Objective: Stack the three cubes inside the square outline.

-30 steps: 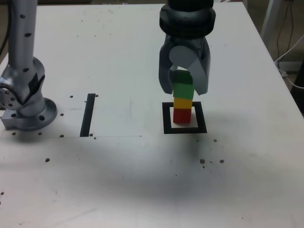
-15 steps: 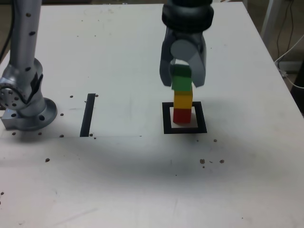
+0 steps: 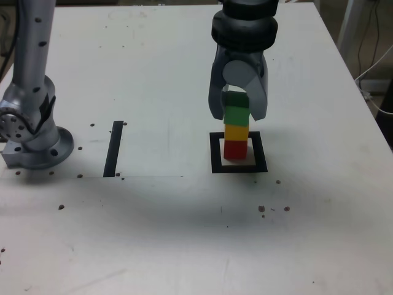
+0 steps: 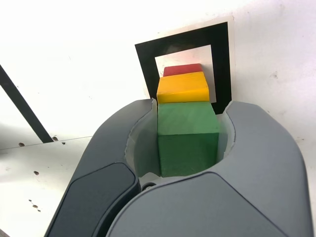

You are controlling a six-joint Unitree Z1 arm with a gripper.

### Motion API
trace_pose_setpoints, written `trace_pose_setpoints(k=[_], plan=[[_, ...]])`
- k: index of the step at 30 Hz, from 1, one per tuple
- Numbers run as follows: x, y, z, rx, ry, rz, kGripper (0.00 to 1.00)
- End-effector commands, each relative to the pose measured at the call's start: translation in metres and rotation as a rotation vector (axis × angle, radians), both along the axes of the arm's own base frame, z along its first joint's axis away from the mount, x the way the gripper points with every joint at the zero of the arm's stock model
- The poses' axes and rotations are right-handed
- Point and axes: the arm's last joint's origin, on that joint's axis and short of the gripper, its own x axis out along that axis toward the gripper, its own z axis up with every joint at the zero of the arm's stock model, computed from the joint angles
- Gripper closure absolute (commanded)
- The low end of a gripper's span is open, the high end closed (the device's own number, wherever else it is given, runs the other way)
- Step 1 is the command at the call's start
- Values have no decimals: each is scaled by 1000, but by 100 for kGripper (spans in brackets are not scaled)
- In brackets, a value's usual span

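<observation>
The three cubes stand as one column inside the square outline (image 3: pixel 239 167): red cube (image 3: pixel 234 149) at the bottom, yellow cube (image 3: pixel 236 132) on it, green cube (image 3: pixel 236 114) on top. My gripper (image 3: pixel 237 117) comes down from above and is shut on the green cube, one finger on each side. The wrist view shows the green cube (image 4: pixel 187 138) between the grey fingers, with the yellow cube (image 4: pixel 182 88) and red cube (image 4: pixel 182 70) below it, within the square outline (image 4: pixel 146 61). The green cube seems to rest on the yellow one.
A straight black strip (image 3: pixel 113 147) lies on the white table toward the exterior view's left. The arm's grey base (image 3: pixel 34 138) stands at the far left. Small dark specks dot the table (image 3: pixel 184 233). Cables hang past the table's right edge.
The gripper came down with the green cube, so the green cube sits against the yellow one. The red and yellow cubes have not moved.
</observation>
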Motion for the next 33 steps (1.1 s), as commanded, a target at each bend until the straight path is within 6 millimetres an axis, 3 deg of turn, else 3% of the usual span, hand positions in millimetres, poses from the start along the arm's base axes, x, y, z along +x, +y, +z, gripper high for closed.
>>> trace_pose_setpoints(k=[1,17,33], plan=[[-1,1,2,2,-7,4,92],[-6,6,9,7,-20,16,91],[-4,10,3,-10,-10,30,81]])
